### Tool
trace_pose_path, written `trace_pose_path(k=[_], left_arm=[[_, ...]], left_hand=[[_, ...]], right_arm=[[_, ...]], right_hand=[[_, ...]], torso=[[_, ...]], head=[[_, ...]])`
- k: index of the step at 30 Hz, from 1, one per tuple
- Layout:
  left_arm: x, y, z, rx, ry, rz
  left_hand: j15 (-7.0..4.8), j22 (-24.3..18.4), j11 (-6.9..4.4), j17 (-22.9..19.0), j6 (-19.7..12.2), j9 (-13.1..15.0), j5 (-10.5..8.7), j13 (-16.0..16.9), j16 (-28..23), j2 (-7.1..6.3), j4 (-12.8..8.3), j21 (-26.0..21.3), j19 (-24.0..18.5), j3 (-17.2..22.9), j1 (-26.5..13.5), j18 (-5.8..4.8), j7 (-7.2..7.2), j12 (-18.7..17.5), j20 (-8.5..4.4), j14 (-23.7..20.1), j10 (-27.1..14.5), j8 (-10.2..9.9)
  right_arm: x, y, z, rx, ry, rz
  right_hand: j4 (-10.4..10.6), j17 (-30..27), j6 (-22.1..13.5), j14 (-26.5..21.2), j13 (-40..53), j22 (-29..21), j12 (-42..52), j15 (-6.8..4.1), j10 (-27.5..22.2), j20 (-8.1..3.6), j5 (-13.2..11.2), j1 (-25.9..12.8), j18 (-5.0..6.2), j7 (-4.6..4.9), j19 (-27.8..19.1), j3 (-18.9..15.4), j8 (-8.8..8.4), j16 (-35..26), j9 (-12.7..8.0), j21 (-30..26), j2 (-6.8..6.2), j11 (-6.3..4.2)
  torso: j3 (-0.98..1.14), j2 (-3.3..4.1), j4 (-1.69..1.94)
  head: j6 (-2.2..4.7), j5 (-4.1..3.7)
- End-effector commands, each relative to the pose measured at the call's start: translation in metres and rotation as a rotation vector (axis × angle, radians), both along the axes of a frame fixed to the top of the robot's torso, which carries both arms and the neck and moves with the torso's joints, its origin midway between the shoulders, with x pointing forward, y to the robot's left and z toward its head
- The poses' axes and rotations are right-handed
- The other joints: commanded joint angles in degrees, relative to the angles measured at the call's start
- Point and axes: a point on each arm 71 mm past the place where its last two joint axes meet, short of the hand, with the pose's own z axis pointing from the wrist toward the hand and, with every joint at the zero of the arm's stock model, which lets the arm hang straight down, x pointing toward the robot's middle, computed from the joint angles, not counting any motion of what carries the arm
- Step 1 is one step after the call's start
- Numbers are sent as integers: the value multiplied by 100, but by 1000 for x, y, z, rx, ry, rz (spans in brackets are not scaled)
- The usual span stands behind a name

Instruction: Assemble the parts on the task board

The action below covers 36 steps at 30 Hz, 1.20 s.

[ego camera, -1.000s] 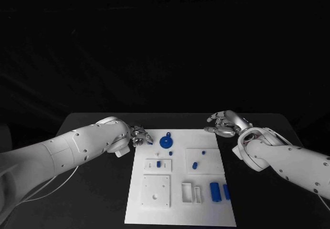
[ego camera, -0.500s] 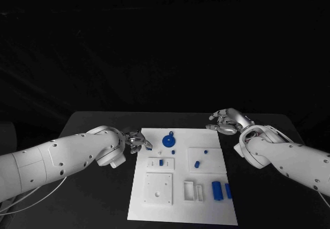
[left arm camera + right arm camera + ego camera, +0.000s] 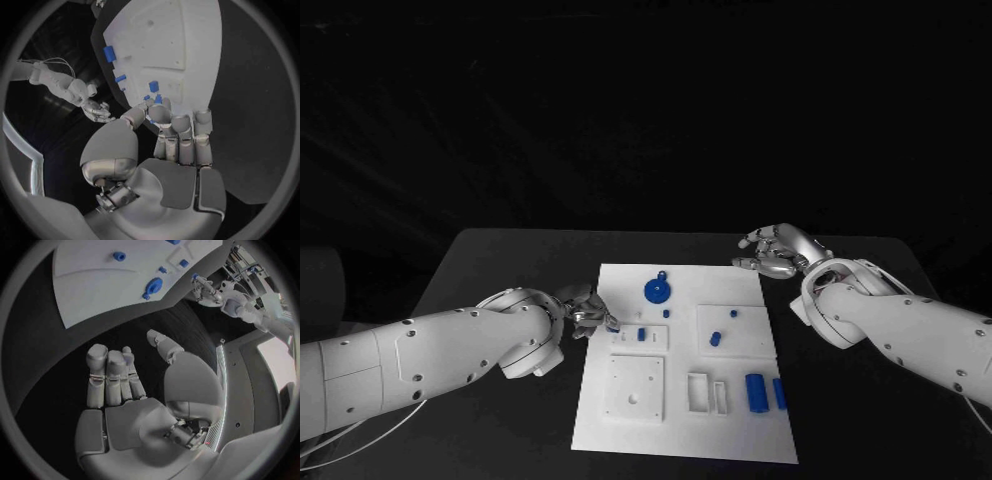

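On task board [image 3: 733,440], blue parts [image 3: 653,291], left hand [image 3: 590,312] pinching one

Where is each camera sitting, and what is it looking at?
Head view: on the robot's head, looking down at the task board; both white arms show.
Left wrist view: behind the left hand, facing the board; a small blue part sits at its fingertips.
Right wrist view: behind the right hand, facing the table and board's far end.
Shared: head and right wrist views both show the blue round part.
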Motion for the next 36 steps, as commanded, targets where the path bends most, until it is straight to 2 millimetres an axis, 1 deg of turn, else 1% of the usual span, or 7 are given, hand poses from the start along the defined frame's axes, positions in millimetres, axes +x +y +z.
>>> trace_pose_path(k=[1, 7, 8, 12, 18, 23, 36], left_arm=[[-2, -4, 0, 26, -60, -17], [-7, -10, -12, 40, -56, -36], [-7, -11, -14, 49, -62, -40], [-5, -12, -18, 65, -51, -36], [-1, -16, -20, 73, -49, -27], [0, -18, -20, 79, -47, -29], [4, -21, -22, 110, -40, -29]], left_hand=[[-175, 105, -38, 8, 784, 101, 26, 9, 40, 36, -18, 38, 41, 9, 55, 3, -335, 36, -751, 233, 5, 46], [-172, 106, -46, 17, 802, 106, 24, 23, 63, 26, -21, 49, 42, 6, 45, 5, -343, 71, -753, 242, 5, 64], [-172, 106, -47, 19, 805, 107, 26, 25, 67, 28, -18, 51, 43, 6, 42, 6, -344, 76, -753, 244, 5, 67], [-173, 106, -50, 22, 810, 109, 36, 30, 76, 35, -13, 57, 47, 9, 37, 8, -347, 91, -755, 248, 3, 75], [-174, 105, -51, 23, 807, 109, 27, 34, 82, 46, 1, 63, 50, 7, 19, 9, -348, 106, -755, 247, -4, 79], [-175, 104, -51, 23, 805, 109, 18, 36, 83, 53, 6, 66, 51, 8, 12, 10, -348, 113, -756, 246, -9, 82], [-176, 103, -51, 24, 803, 110, 8, 39, 89, 78, 21, 73, 53, 9, -10, 11, -349, 129, -756, 244, -18, 89]], right_arm=[[0, 1, -1, -4, 6, 16], [-1, 2, -2, -2, 8, 18], [-1, 2, -2, -2, 8, 19], [-1, 2, -2, -1, 8, 19], [-1, 3, -2, 0, 8, 21], [-1, 3, -2, 0, 8, 21], [-1, 3, -2, 0, 8, 22]], right_hand=[[27, -6, 6, 2, -7, 83, 21, -12, -30, -38, 36, -68, 485, 50, -3, -11, 28, -20, -9, -29, -4, -12], [28, -6, 5, 1, -10, 83, 22, -12, -32, -38, 52, -70, 485, 50, -3, -12, 28, -20, -10, -31, -2, -12], [28, -6, 5, 1, -10, 83, 23, -12, -32, -38, 54, -71, 485, 50, -3, -13, 28, -20, -10, -31, -2, -12], [30, -6, 4, 1, -12, 84, 23, -12, -33, -38, 61, -73, 485, 50, -3, -14, 28, -21, -10, -31, -1, -12], [31, -7, 4, 1, -13, 84, 24, -12, -33, -38, 66, -75, 485, 50, -3, -15, 28, -21, -10, -32, -1, -12], [31, -7, 3, 0, -14, 84, 24, -12, -34, -38, 70, -76, 485, 50, -3, -16, 27, -22, -11, -32, -1, -12], [32, -7, 1, 0, -18, 84, 25, -11, -35, -38, 79, -78, 485, 51, -3, -19, 27, -23, -12, -33, 0, -11]], torso=[[8, -17, 8], [12, -1, -4], [8, 5, -8], [10, 6, -9], [13, 5, -9], [6, 3, -2], [3, -1, 7]], head=[[-27, 6], [-20, 17], [-21, 11], [-29, 6], [-37, -16], [-52, -36], [-60, -60]])
